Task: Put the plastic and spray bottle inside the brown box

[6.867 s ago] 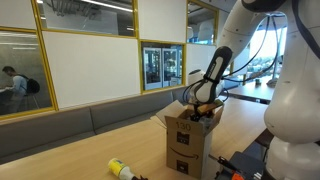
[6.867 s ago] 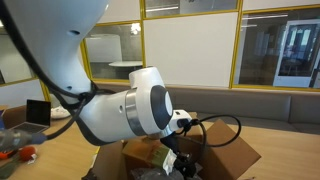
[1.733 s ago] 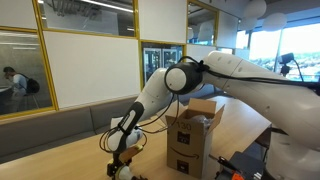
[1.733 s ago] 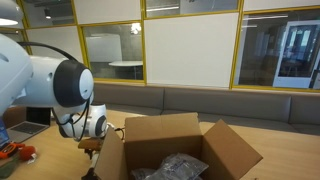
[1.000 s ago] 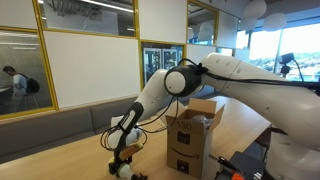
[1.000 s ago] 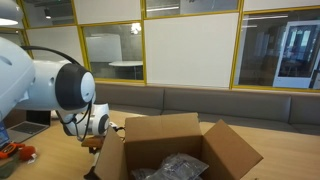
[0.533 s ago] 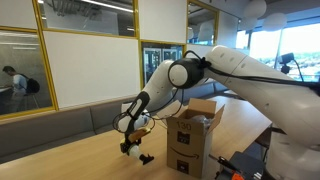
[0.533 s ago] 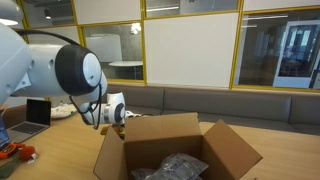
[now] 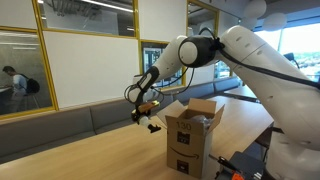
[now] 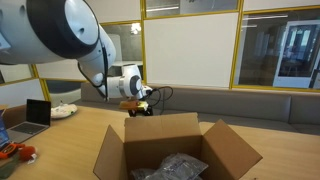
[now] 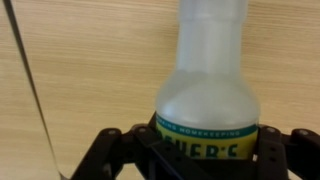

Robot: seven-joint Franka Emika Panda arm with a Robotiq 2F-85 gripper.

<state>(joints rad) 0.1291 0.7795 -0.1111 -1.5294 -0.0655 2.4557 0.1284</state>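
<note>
Carrying step: the claw (image 11: 200,156) was clamped on the spray bottle (image 11: 205,92), its fingers (image 11: 108,152) pressing either side of the labelled band. The bottle was held in the air, clear of the wooden desk (image 9: 70,158).
Bottle position: in both exterior views it hung beside the brown box (image 10: 150,150), close to one raised flap and at about flap height. It was not yet over the opening.
Plastic: a crumpled greyish piece of plastic (image 10: 172,167) lay high in the box. That half of the task was judged complete.
Stage: judged to be the transfer of the second item, with the grasp made and the delivery outstanding.
Next move: the bottle would need to go above the flap tops, travel sideways until centred over the opening, then go down inside before the claw lets go.
Edges: the flaps stood up and splayed outward, and one stood between the claw and the opening. A low pass risked the bottle or a finger catching that cardboard edge and shifting the carton.
Open room: the mouth was wide, far larger than the bottle, with space beside the plastic. A laptop (image 10: 38,112) sat well apart from the box.
</note>
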